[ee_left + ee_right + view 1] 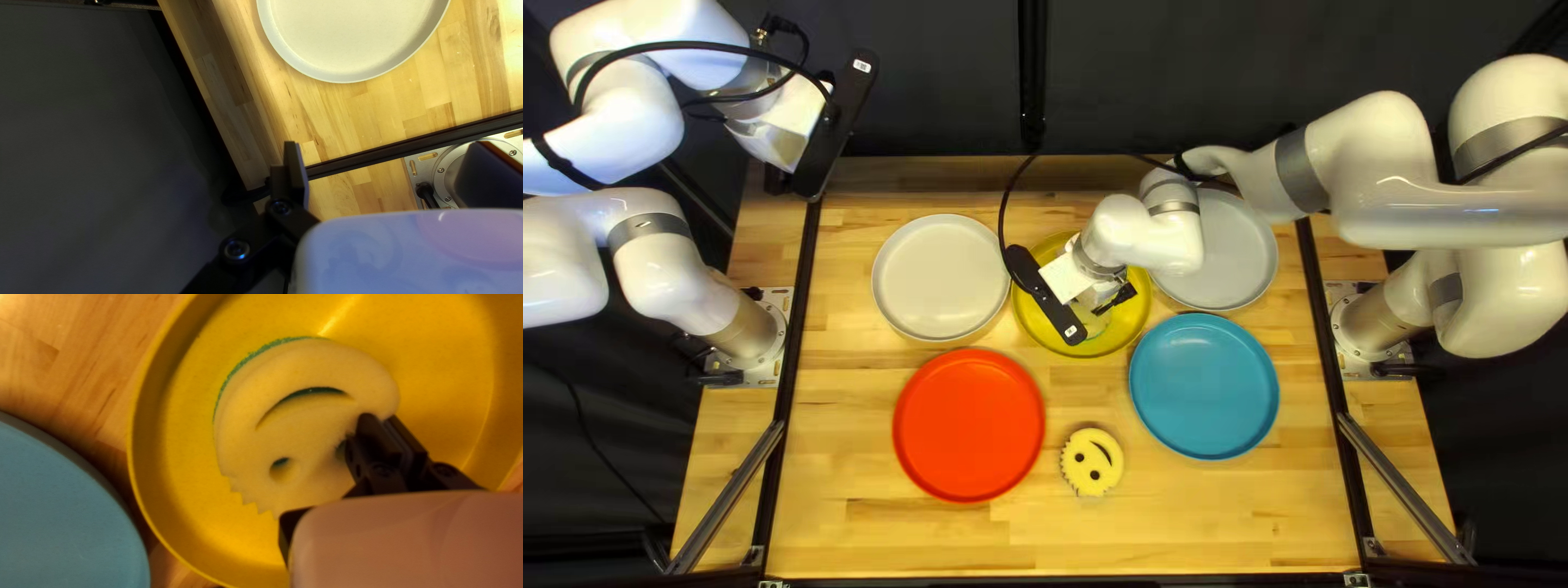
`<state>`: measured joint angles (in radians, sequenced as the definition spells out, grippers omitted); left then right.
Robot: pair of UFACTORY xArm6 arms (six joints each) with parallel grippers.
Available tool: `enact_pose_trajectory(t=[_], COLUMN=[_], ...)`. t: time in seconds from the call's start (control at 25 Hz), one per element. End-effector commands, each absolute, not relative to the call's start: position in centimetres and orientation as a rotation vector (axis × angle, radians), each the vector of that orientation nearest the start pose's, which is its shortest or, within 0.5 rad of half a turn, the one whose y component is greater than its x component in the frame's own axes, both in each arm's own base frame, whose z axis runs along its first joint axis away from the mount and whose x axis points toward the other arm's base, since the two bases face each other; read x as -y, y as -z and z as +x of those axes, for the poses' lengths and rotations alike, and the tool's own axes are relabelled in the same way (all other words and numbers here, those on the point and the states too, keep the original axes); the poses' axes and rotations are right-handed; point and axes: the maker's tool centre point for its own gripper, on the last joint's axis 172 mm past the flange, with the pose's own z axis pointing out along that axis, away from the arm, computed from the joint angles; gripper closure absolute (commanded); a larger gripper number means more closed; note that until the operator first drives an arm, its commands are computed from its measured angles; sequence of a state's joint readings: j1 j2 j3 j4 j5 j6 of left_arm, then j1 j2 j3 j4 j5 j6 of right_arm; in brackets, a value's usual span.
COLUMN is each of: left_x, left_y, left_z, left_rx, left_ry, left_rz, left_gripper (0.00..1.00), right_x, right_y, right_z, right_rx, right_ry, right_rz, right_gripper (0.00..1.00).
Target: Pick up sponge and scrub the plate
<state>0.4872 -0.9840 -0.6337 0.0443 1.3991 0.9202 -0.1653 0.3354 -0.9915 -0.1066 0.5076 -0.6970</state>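
Right jaws pinch green-backed yellow smiley sponge [286,428] on yellow plate [163,477]; left jaws open.

Wooden table [866,523] carries four idle plates: white plate [939,276] far left, grey plate [1241,253] far right, orange plate [969,425] and blue plate [1203,385] nearer the front edge. Spare smiley sponge [1092,461] lies between these two.

A round yellow sponge [294,428] with a cut-out smiling face and one toothed edge sits inside the yellow plate [171,465] – its green scrubbing layer turned toward the plate's floor, its rim pinched in my right gripper [325,469]. The plate lies flat mid-table, slightly toward the far side.
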Motion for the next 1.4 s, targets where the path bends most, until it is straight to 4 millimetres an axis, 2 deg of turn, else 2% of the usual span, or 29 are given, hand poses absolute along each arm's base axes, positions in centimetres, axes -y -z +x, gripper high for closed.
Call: enact_pose_trajectory(t=[0.04, 0.16, 0.28, 0.4, 0.64, 0.84, 1.0, 1.24, 1.4], left_x=[-13.3, -13.3, -13.3, -13.3, -13.3, -13.3, -13.3, -13.3, -13.3], left_y=[-31.7, -31.7, -31.7, -31.7, -31.7, -31.7, -31.7, -31.7, -31.7], left_z=[22.8, 22.8, 22.8, 22.8, 22.8, 22.8, 22.8, 22.8, 22.8], left_rx=[-0.640, -0.640, -0.640, -0.640, -0.640, -0.640, -0.640, -0.640, -0.640], left_ry=[0.205, 0.205, 0.205, 0.205, 0.205, 0.205, 0.205, 0.205, 0.205], left_rz=[-2.889, -2.889, -2.889, -2.889, -2.889, -2.889, -2.889, -2.889, -2.889], left_gripper=[0.00, 0.00, 0.00, 0.00, 0.00, 0.00, 0.00, 0.00, 0.00], right_x=[12.3, 13.6, 12.9, 11.1, 5.7, 3.0, 4.6, 8.9, 9.9], right_y=[-4.0, -4.4, -4.3, -4.1, -4.7, -5.2, -5.1, -4.9, -5.6], right_z=[52.6, 53.1, 53.7, 54.3, 54.7, 54.4, 54.1, 53.4, 52.6], right_rx=[0.943, 0.917, 0.918, 0.951, 1.066, 1.126, 1.121, 1.048, 1.015], right_ry=[0.168, 0.164, 0.164, 0.172, 0.185, 0.197, 0.194, 0.191, 0.194], right_rz=[-3.088, -3.087, -3.083, -3.074, -3.068, -3.079, -3.081, -3.069, -3.056], right_gripper=[1.00, 1.00, 1.00, 1.00, 1.00, 1.00, 1.00, 1.00, 1.00])
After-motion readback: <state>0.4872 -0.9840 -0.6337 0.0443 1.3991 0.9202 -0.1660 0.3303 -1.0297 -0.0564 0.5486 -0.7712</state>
